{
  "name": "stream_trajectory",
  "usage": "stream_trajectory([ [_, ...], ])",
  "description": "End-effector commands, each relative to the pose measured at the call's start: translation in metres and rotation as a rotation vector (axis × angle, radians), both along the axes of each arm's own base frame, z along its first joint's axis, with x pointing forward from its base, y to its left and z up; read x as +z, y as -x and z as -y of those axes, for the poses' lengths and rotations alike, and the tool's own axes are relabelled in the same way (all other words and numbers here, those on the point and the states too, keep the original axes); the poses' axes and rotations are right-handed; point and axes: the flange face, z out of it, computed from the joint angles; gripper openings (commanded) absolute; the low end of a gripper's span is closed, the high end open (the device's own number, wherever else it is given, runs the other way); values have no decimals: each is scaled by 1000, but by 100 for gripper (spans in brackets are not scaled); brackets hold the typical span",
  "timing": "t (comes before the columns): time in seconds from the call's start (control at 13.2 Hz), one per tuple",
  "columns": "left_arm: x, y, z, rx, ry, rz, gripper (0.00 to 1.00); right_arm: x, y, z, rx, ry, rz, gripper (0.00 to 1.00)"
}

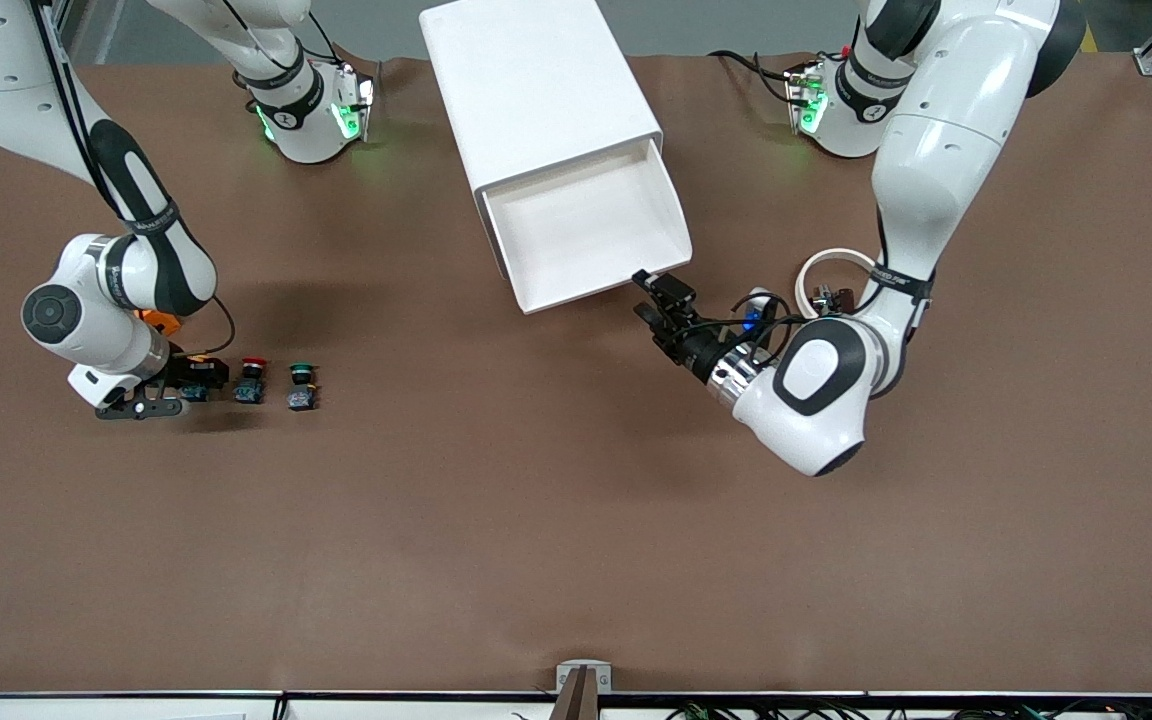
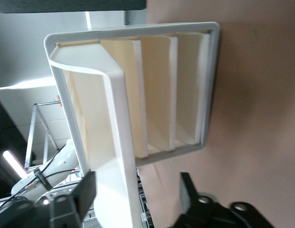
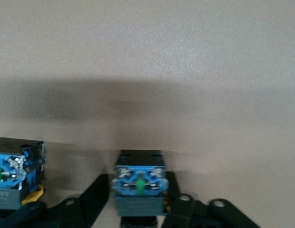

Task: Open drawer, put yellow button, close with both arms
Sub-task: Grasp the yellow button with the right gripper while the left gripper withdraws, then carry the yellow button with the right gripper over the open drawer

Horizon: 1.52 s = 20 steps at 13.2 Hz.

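The white cabinet [image 1: 536, 90] lies mid-table with its uppermost drawer [image 1: 586, 225] pulled out, its white tray bare. My left gripper [image 1: 658, 300] is open at the drawer's front corner. In the left wrist view the drawer's front wall [image 2: 116, 156] stands between its spread fingers [image 2: 85, 194]. My right gripper [image 1: 186, 388] is low at the table toward the right arm's end, closing on the yellow button [image 1: 198, 378]. The right wrist view shows that button's blue-and-black body [image 3: 138, 183] between the fingers [image 3: 173, 190]. Its cap is hidden.
A red-capped button [image 1: 253, 380] and a green-capped button [image 1: 301, 385] stand in a row beside the yellow one. The red one's body shows in the right wrist view [image 3: 14, 175]. A white ring [image 1: 841, 262] lies by the left arm. The three lower drawers [image 2: 157, 95] are shut.
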Motion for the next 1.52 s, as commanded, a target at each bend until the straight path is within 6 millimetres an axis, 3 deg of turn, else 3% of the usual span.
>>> stream_trajectory([
  [0.0,35,-36,-39,7,38,159,100,1,0,5,-10,-2,11,1],
  [0.15,39,-57,-88,12,102,272,100,10,-9,7,-9,3,30,0],
  [0.3,49,-69,-122,-42,114,414,100,20,-18,10,-7,9,50,0],
  [0.46,59,-70,-140,-166,113,543,100,32,-23,9,-3,13,71,0],
  [0.68,93,-74,-181,-380,94,752,100,67,-28,6,2,21,93,0],
  [0.83,113,-80,-205,-449,65,849,100,105,-33,-1,8,28,87,0],
  [0.91,137,-79,-223,-478,39,897,100,122,-36,-7,12,30,70,0],
  [1.14,178,-73,-248,-717,43,1017,100,181,-42,-37,-12,33,26,0],
  [1.29,211,-65,-261,-937,107,1103,100,223,-41,-77,-67,22,-14,0],
  [1.44,231,-57,-286,-1135,162,1119,100,262,-37,-116,-137,7,-66,0],
])
